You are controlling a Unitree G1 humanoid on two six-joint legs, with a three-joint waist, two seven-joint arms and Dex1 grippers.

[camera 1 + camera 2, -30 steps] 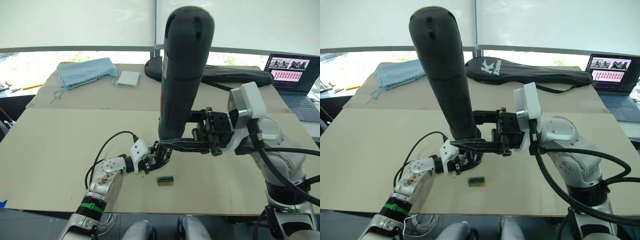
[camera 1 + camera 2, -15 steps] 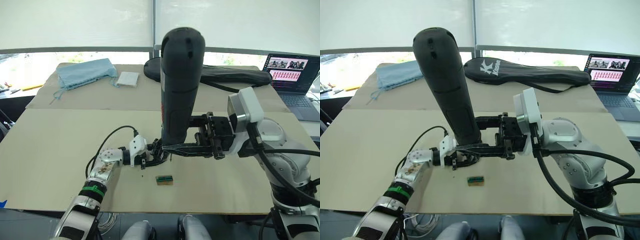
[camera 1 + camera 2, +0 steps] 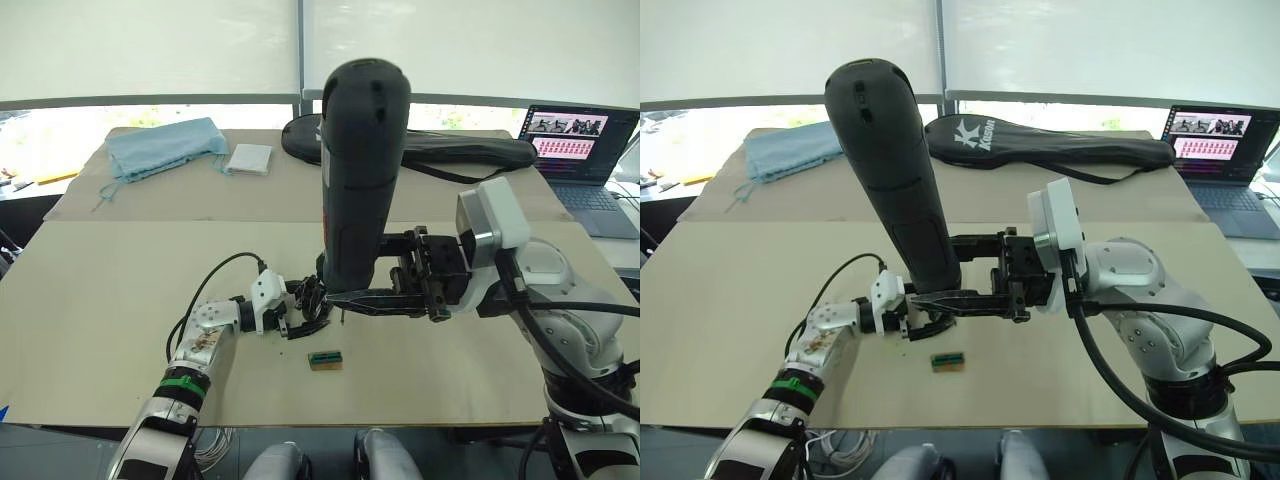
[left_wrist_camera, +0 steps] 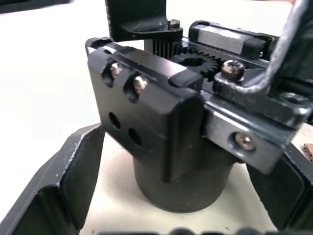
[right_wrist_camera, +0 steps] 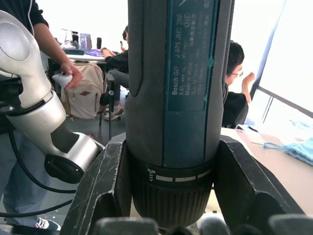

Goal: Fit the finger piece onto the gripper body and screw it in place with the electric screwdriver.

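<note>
The right gripper [image 3: 335,297] squeezes the electric screwdriver [image 3: 362,170] and holds it standing up, tip down over the gripper body [image 4: 168,147]. That body sits on the table [image 3: 100,300], and the left gripper [image 3: 305,310] stands open by it at 9 o'clock. The screwing is not underway. I cannot tell if the finger piece is on.
</note>
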